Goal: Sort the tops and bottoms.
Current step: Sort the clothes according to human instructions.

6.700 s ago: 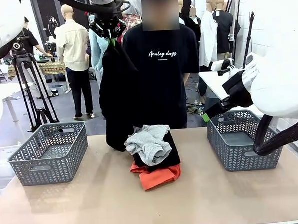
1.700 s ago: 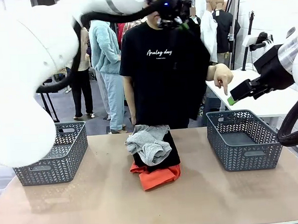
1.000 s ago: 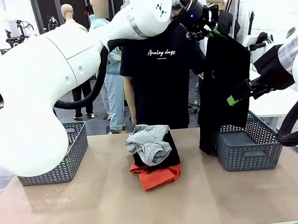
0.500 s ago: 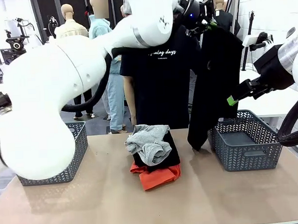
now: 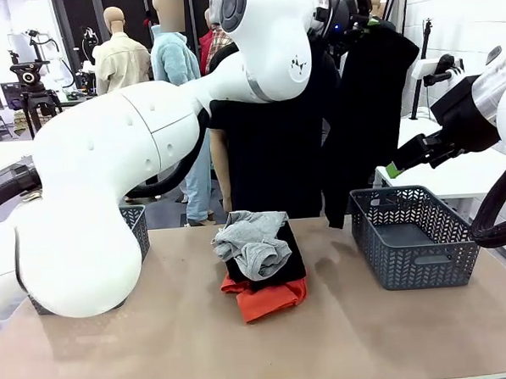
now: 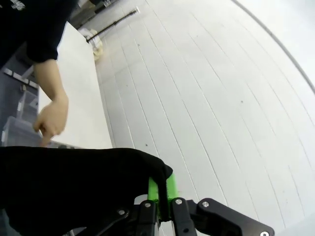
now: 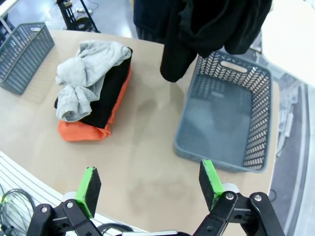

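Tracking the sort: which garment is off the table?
The black garment hanging from the left gripper near the right basket; the grey top and others lie stacked.

A robotics lab: a large white robot arm (image 5: 149,152) reaches over a tan worktable (image 5: 396,335) with a grey basket (image 5: 412,236), camera tripod (image 5: 28,76) far left.

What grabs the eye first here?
The left arm spans the front view, the left gripper shut on a long black garment dangling high beside the right basket. Mid-table sits a pile: grey top uppermost, orange top at the bottom. The right gripper hovers open above the table.
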`<control>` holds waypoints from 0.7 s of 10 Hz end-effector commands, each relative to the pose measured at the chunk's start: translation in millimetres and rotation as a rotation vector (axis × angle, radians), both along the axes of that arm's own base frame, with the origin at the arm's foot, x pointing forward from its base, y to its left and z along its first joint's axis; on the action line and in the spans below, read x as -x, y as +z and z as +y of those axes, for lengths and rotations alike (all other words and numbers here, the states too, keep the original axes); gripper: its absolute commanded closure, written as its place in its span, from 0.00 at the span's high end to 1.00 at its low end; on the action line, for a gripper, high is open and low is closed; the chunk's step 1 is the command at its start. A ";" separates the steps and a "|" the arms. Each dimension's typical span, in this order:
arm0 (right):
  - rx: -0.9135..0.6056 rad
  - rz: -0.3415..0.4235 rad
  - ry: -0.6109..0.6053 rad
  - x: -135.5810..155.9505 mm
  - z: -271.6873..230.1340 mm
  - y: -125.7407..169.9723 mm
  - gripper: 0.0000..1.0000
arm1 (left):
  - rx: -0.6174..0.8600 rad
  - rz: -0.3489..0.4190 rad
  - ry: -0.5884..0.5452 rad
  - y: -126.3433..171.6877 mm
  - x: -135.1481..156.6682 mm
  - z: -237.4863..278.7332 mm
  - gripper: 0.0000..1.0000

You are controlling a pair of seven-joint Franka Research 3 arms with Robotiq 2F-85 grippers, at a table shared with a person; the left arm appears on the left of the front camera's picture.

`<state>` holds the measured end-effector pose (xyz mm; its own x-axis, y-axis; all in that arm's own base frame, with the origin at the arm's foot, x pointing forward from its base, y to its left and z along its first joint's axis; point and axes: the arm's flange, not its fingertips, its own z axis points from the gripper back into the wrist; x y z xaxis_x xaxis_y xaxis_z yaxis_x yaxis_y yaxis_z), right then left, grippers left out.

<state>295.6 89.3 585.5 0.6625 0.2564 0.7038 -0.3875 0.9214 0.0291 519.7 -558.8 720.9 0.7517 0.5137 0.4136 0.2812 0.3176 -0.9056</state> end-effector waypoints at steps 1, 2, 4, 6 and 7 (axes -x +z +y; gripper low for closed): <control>0.001 -0.011 0.011 -3.8 0.2 -1.2 1.00 | 0.019 0.040 -0.091 59.1 -70.4 -103.7 0.00; 0.001 -0.011 0.011 -3.8 0.2 -1.2 1.00 | 0.041 0.088 -0.112 44.7 -64.7 -113.7 0.00; 0.001 -0.011 0.011 -3.8 0.2 -1.2 1.00 | 0.079 0.142 -0.165 35.6 -51.1 -127.8 0.00; 0.001 -0.011 0.011 -3.8 0.2 -1.2 1.00 | 0.052 0.219 -0.150 0.4 -46.9 -134.9 0.00; 0.001 -0.011 0.011 -3.8 0.2 -1.2 1.00 | 0.044 0.257 -0.148 -21.3 -41.6 -140.9 0.00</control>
